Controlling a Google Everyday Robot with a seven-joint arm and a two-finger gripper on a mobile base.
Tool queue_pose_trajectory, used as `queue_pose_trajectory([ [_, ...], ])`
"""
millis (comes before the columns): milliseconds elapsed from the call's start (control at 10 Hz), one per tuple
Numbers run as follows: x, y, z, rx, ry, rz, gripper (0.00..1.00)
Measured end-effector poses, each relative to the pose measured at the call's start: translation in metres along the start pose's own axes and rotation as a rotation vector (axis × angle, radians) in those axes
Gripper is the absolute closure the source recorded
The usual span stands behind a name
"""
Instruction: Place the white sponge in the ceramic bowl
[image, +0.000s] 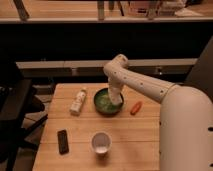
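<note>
The ceramic bowl (104, 103) is dark green with a paler speckled inside and stands at the middle back of the wooden table. My gripper (115, 100) reaches down from the white arm into the right side of the bowl. A pale shape at the gripper's tip inside the bowl may be the white sponge (116, 101); I cannot tell it apart from the gripper.
A white labelled bottle (78, 101) lies left of the bowl. An orange carrot-like item (135, 108) lies right of it. A white cup (101, 142) stands near the front middle. A black remote (63, 141) lies at the front left. The wooden table (65, 120) has edges on all sides.
</note>
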Motion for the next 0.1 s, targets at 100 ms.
queue_pose_trajectory([
  [100,0.0005,-0.0006,-0.0003,0.001,0.001,-0.003,0.44],
])
